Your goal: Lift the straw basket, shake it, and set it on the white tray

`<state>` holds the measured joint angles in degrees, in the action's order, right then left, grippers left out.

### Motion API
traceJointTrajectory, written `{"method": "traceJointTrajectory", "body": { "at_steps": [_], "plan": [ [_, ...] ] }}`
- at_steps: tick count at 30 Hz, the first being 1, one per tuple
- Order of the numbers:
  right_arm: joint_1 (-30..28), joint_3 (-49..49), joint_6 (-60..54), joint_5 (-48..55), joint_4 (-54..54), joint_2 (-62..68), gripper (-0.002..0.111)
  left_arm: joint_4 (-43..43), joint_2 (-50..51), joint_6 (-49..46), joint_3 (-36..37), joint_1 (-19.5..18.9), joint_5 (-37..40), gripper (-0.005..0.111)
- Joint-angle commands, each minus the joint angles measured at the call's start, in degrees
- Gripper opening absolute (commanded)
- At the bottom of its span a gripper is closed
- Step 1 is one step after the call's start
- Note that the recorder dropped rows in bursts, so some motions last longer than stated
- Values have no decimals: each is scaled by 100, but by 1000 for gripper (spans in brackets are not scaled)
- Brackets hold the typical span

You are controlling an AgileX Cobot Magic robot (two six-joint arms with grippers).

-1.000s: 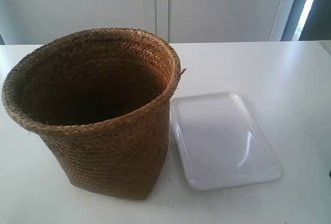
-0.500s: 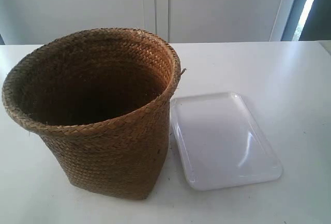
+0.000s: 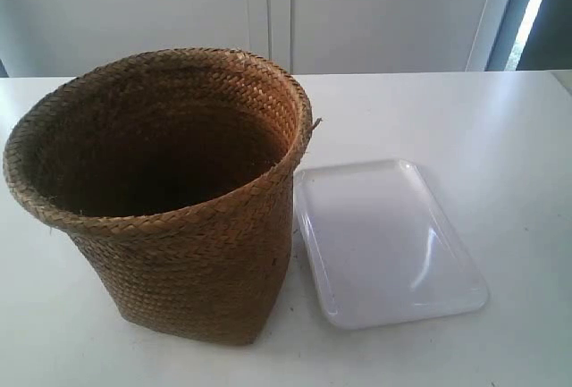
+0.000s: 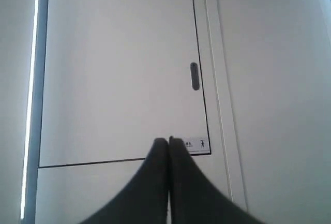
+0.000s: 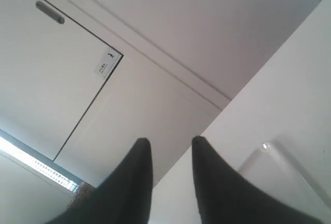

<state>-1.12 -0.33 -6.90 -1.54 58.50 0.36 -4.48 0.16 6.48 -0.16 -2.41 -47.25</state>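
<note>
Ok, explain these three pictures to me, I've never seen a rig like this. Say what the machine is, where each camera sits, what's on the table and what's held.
The machine is a robot with two arms, each ending in a two-fingered gripper. The exterior view comes from a camera off the arms. It shows a white table with a basket standing upright and a tray lying beside it. No arm shows there. The other two cameras ride on the wrists. The left wrist view shows the left gripper, its dark fingers closed together, aimed at a white panel. The right wrist view shows the right gripper, fingers apart. Neither holds anything, and the basket is not yet lifted.
</note>
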Motion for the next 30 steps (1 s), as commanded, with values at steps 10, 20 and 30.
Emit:
{"method": "traceJointTrajectory", "body": {
  "at_steps": [10, 20, 30],
  "plan": [
    [-8, 33, -673, 418, -27, -36, 27, -109, -16, 2496, 16, 31, 827, 0],
    [-8, 33, -980, 783, -27, -36, 26, -109, -16, 3225, 16, 31, 2653, 0],
    [-8, 33, -1244, 923, -27, -36, 0, -47, -16, 3268, 16, 31, 2577, 0]
  ]
}}
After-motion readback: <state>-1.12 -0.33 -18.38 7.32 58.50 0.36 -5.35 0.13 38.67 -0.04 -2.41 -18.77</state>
